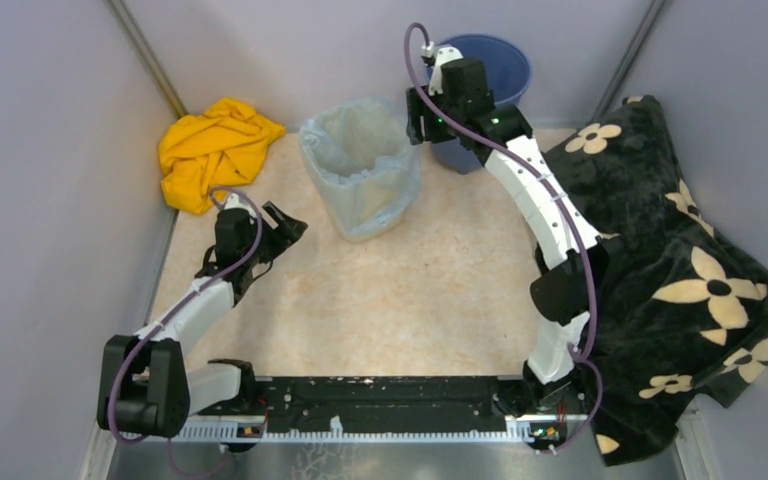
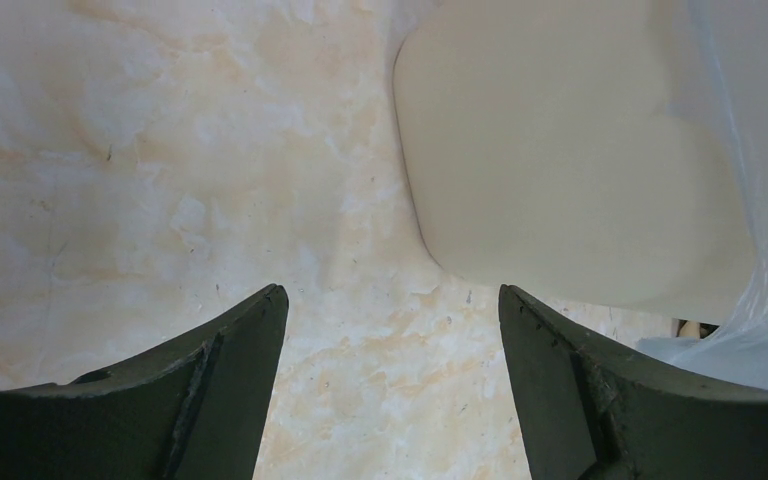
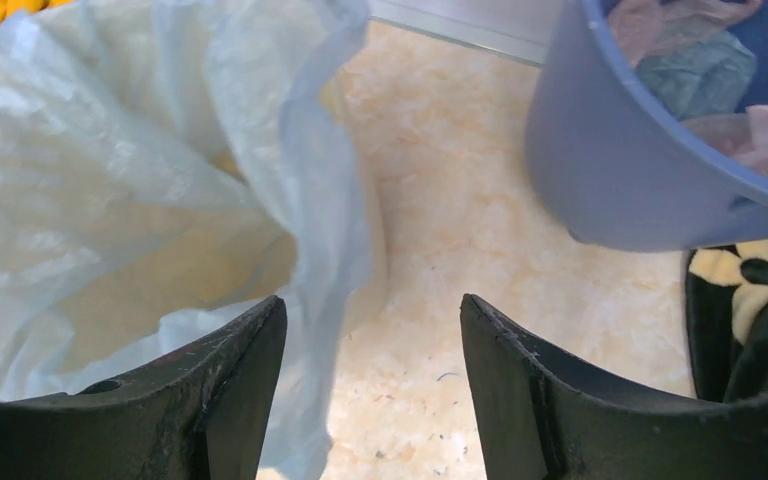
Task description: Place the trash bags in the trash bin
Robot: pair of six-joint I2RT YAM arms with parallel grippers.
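Observation:
The cream trash bin (image 1: pixel 368 215) stands upright at the back middle of the floor. A pale-blue translucent trash bag (image 1: pixel 355 150) lines it, draped over the rim and down the sides. My left gripper (image 1: pixel 282 222) is open and empty, low to the left of the bin; its wrist view shows the bin's wall (image 2: pixel 560 170) and a bag edge (image 2: pixel 760 300). My right gripper (image 1: pixel 418 118) is open and empty, just right of the bin's rim; its wrist view shows the bag (image 3: pixel 140 180) hanging by the left finger.
A yellow cloth (image 1: pixel 212 150) lies crumpled at the back left. A round blue bucket (image 1: pixel 480 75) with plastic bags inside stands behind the right gripper, also in the right wrist view (image 3: pixel 650 150). A black flowered blanket (image 1: pixel 680 270) covers the right side. Grey walls enclose the space.

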